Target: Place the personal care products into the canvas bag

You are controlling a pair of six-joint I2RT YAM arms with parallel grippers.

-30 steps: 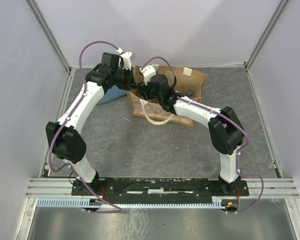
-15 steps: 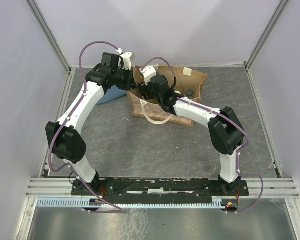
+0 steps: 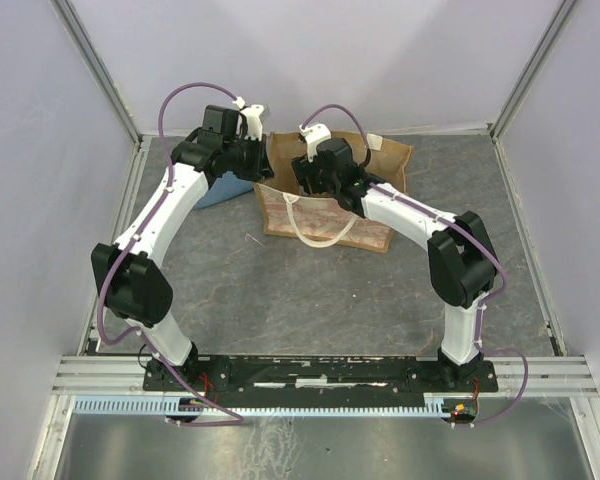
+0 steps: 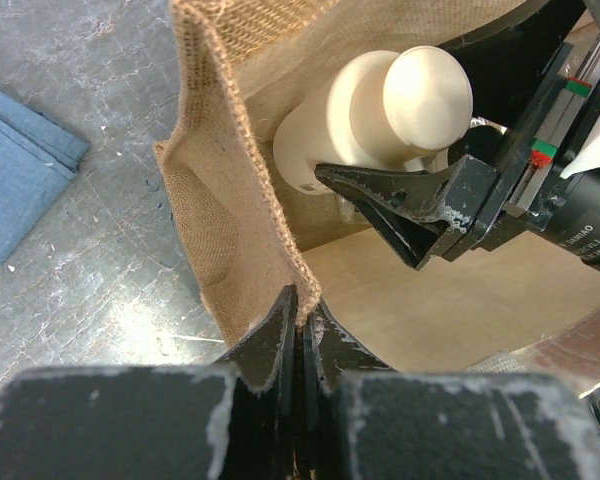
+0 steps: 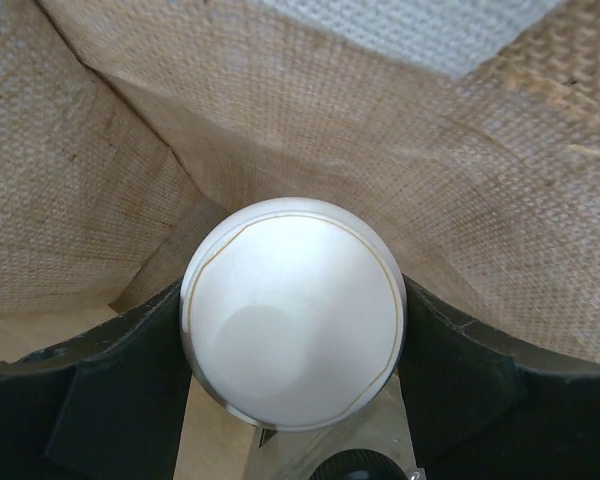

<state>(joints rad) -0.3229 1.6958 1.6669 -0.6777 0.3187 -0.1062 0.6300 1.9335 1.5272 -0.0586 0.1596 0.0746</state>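
While left end effector (image 4: 300,312) pinches the canvas bag (image 4: 218,190) rim, right end effector (image 5: 291,322) grips the jar (image 4: 365,115) inside; rim slip risks snagging.

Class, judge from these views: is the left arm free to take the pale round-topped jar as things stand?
Probably not. The left gripper is shut on the rim of the canvas bag, and the right gripper clamps the pale round-topped jar inside the bag.

Left gripper (image 4: 299,312) jaws pinch canvas bag (image 4: 212,190) rim; right gripper (image 4: 400,125) holds pale jar (image 4: 380,110) inside.
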